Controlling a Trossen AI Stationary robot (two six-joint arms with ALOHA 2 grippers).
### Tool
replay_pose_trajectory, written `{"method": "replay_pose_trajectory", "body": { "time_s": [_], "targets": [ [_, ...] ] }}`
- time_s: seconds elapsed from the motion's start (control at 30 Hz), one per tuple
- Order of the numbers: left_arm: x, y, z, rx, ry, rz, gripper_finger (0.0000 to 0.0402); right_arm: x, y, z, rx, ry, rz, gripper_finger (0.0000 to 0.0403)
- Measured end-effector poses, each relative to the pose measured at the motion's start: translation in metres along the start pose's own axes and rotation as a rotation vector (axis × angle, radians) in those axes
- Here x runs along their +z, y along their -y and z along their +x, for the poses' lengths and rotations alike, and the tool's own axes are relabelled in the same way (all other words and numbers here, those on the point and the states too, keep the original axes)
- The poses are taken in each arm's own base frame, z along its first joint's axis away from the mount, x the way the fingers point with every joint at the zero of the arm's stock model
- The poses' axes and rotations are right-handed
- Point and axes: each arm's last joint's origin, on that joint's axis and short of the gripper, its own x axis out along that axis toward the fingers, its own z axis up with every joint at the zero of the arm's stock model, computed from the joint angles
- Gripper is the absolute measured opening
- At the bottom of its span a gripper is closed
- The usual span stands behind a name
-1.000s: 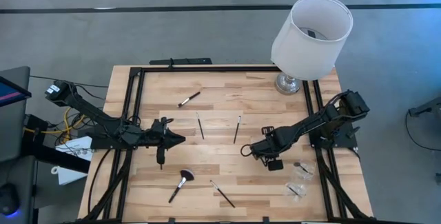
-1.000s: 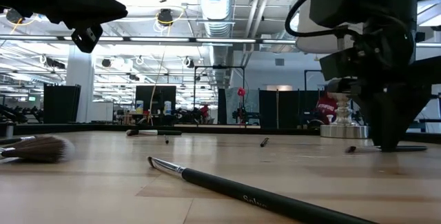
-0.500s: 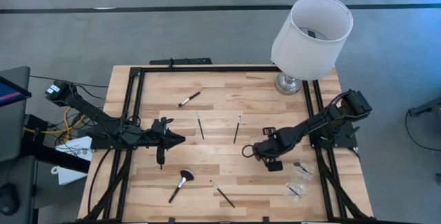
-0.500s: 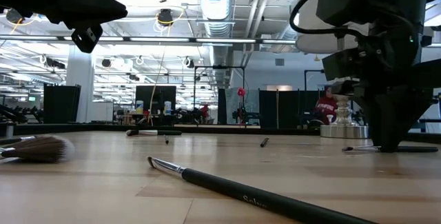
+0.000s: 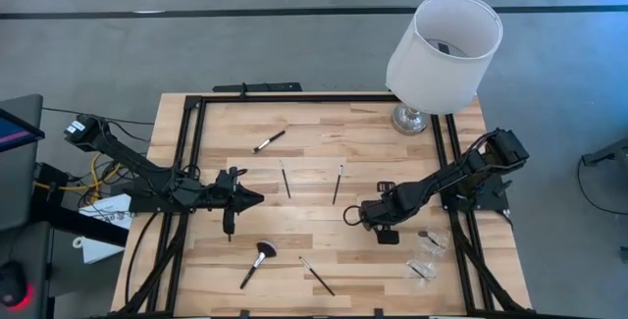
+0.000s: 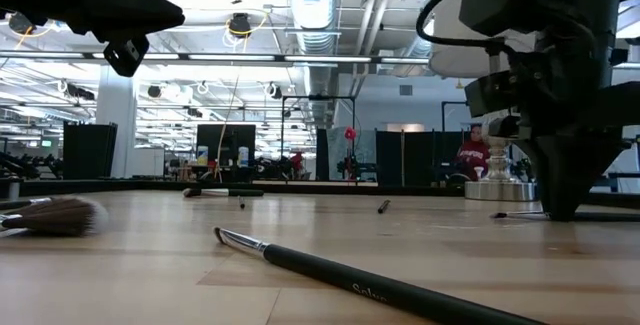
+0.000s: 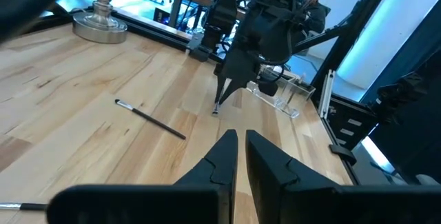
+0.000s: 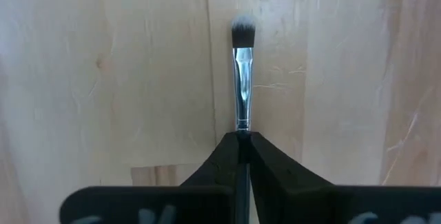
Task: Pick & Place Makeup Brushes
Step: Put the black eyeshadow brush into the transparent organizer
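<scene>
Brush [image 8: 242, 72] with a silver ferrule and pale tip lies flat on the wooden table [image 5: 324, 147], its black handle pinched between the closed fingers of the right gripper [image 8: 242, 141], which sits low on the boards on the near side of the white lamp [image 5: 444, 49], toward the table's right edge. Just beyond that gripper, farther from the lamp, clear plastic holders [image 5: 425, 255] rest by the table's right rail. Other brushes lie loose: two slim ones [image 5: 286, 178] [image 5: 338, 183] mid-table, left of the lamp's base, another [image 5: 268, 141] farther left, and a fluffy fan brush [image 5: 258, 260] and a long slim brush [image 5: 316, 275] at the near edge, well away from the lamp. The left gripper [image 7: 238, 148] hangs above the table's left side, far from the lamp, fingers nearly together and holding nothing.
</scene>
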Motion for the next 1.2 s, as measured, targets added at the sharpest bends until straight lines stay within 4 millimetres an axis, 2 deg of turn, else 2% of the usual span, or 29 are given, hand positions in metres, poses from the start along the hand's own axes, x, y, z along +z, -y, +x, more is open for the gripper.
{"method": "replay_pose_trajectory", "body": {
  "time_s": [0.1, 0.3, 0.5, 0.63, 0.77, 0.9, 1.2],
  "targets": [
    [-0.001, 0.000, 0.000, -0.008, -0.009, 0.003, 0.0028, 0.007, -0.009, -0.016, 0.027, 0.138, 0.018, 0.0019],
    [-0.002, 0.001, 0.000, -0.034, -0.026, 0.006, 0.0028, -0.003, -0.021, -0.053, 0.074, 0.304, 0.035, 0.0013],
    [-0.006, 0.003, 0.001, -0.043, -0.048, 0.016, 0.0028, -0.029, -0.032, -0.093, 0.080, 0.443, 0.086, 0.0009],
    [-0.013, 0.005, 0.003, -0.041, -0.085, 0.038, 0.0028, -0.052, -0.037, -0.119, 0.062, 0.563, 0.141, 0.0021],
    [-0.021, 0.005, 0.008, -0.025, -0.127, 0.041, 0.0028, -0.080, -0.041, -0.138, 0.028, 0.683, 0.228, 0.0016],
    [-0.027, 0.004, 0.011, 0.005, -0.153, 0.036, 0.0028, -0.104, -0.052, -0.143, 0.016, 0.783, 0.292, 0.0007],
    [-0.028, 0.004, 0.015, 0.052, -0.115, 0.024, 0.0028, -0.145, -0.074, -0.117, 0.100, 0.848, 0.411, 0.0022]
  ]
}}
